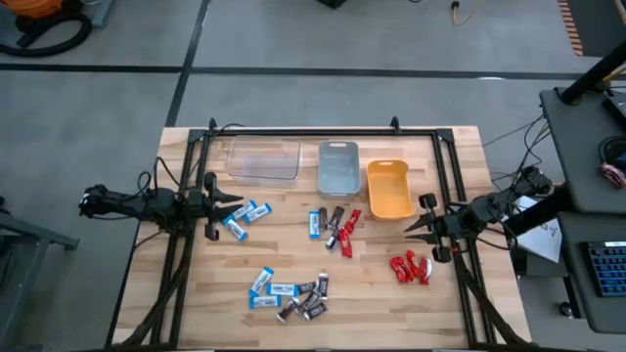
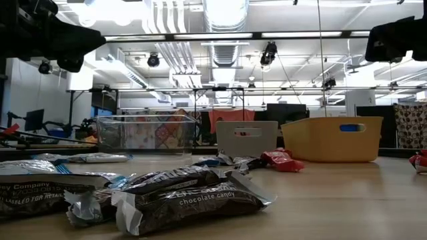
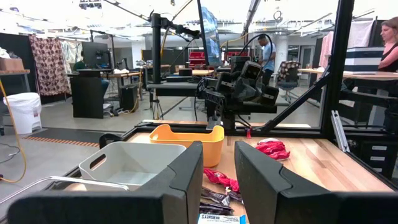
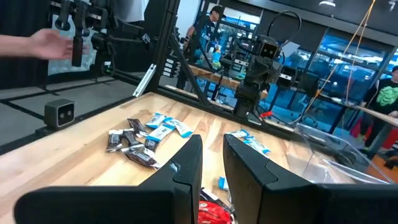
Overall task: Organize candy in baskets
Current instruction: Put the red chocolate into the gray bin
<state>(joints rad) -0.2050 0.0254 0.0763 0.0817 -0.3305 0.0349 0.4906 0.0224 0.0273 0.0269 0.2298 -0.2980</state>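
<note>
Candy [image 1: 331,227] scattered on surface [image 1: 460,303], baskets [image 1: 339,166] bare. Wrappers look light, crinkly, slick; pinch across mid-bar. Left end effector [image 1: 235,206] and right end effector [image 1: 411,231]: narrow gap, holding nothing

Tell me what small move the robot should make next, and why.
Probably lower the left gripper onto the blue-and-white candy just in front of it. All three baskets, including the clear one, look empty, every candy is still on the table, and neither gripper holds anything.

Clear basket [image 4: 339,146] cut by right wrist frame edge; wrapper print mostly illegible.
</note>
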